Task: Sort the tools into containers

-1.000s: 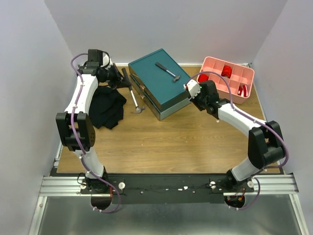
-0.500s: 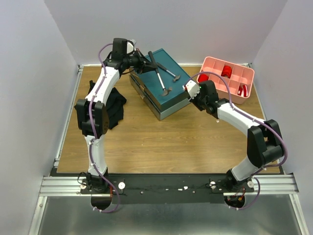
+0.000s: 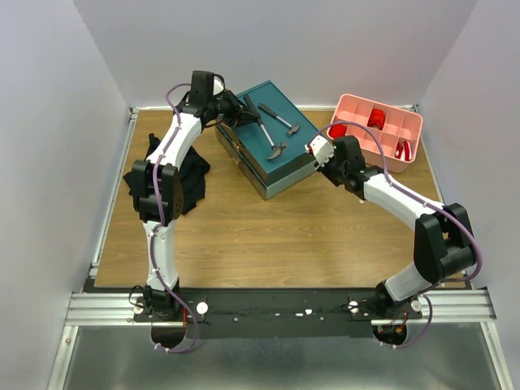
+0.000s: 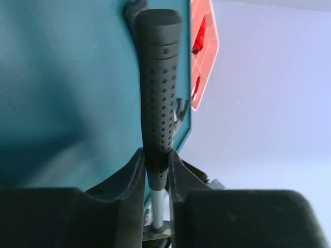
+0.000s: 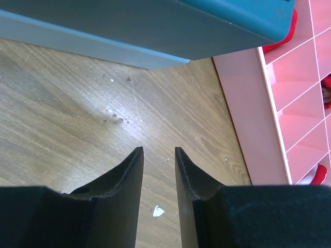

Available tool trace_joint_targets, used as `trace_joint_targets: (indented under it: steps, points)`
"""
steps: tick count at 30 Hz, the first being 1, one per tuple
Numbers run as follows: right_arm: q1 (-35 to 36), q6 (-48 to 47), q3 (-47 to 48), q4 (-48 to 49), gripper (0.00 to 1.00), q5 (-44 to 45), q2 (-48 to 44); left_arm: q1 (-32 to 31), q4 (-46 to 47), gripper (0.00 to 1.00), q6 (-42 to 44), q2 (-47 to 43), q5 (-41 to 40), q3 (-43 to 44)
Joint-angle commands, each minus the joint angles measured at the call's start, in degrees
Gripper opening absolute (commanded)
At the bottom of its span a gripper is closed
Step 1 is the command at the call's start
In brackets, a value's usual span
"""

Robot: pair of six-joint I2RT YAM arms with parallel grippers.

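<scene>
The dark teal drawer box (image 3: 268,142) stands at the back middle of the table. One dark-handled hammer (image 3: 279,119) lies on its lid. My left gripper (image 3: 244,116) is shut on the black grip of a second hammer (image 3: 270,143), whose steel head is over the lid near the front edge. In the left wrist view the dotted handle (image 4: 155,93) is pinched between my fingers above the teal lid (image 4: 62,77). My right gripper (image 3: 314,149) is open and empty, low over the wood beside the box's right end (image 5: 155,26). No screwdrivers or pliers show.
A pink divided tray (image 3: 398,122) with red items stands at the back right, close to my right gripper; it also shows in the right wrist view (image 5: 279,103). A black cloth (image 3: 183,175) lies left of the box.
My left gripper picked the hammer up from the table left of the box and carried it right, over the lid. The right arm has barely moved.
</scene>
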Motion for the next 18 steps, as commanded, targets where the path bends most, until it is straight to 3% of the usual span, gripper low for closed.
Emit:
trace_joint_targets:
  steps: [1, 4, 6, 8, 10, 11, 15, 16, 17, 18]
  points:
    - [0.2, -0.3, -0.1, -1.3, 0.39, 0.7, -1.2, -1.1, 1.2, 0.29, -1.3, -1.8, -0.5, -1.7]
    - [0.2, -0.5, 0.6, -0.9, 0.43, 0.7, -1.1, -0.2, 0.5, 0.43, -0.4, -4.9, -0.7, -2.3]
    - [0.2, -0.6, 0.8, -0.6, 0.46, 0.6, -0.8, 0.5, -0.2, 0.62, -0.2, -7.2, -0.8, -3.4]
    - [0.2, -0.6, 1.1, -0.5, 0.48, 0.3, -0.5, 1.6, 0.4, 0.77, 0.8, -8.6, -0.3, -4.6]
    - [0.2, -0.6, 1.5, -0.7, 0.49, 0.0, -0.3, 2.3, 1.2, 0.84, 0.9, -9.8, 0.7, -5.0]
    - [0.1, -0.5, 1.6, -0.7, 0.5, 0.0, 0.0, 2.9, 2.0, 0.95, 1.0, -10.2, 2.2, -6.0]
    - [0.2, 0.0, 2.5, -1.0, 0.61, 0.4, -0.7, 3.6, 10.0, 0.99, 4.1, -12.9, 8.7, -7.3]
    - [0.2, 0.4, 2.7, -1.1, 0.65, 0.6, -1.1, 3.6, 10.5, 0.99, 5.3, -13.4, 9.5, -7.3]
    - [0.1, 1.1, 2.8, -1.1, 0.76, 0.7, -1.8, 3.6, 10.1, 0.99, 6.9, -14.0, 10.0, -6.9]
    - [0.0, 3.0, 3.5, -2.0, 0.8, 0.7, -3.0, 3.6, 7.7, 0.99, 12.6, -15.1, 9.9, -6.3]
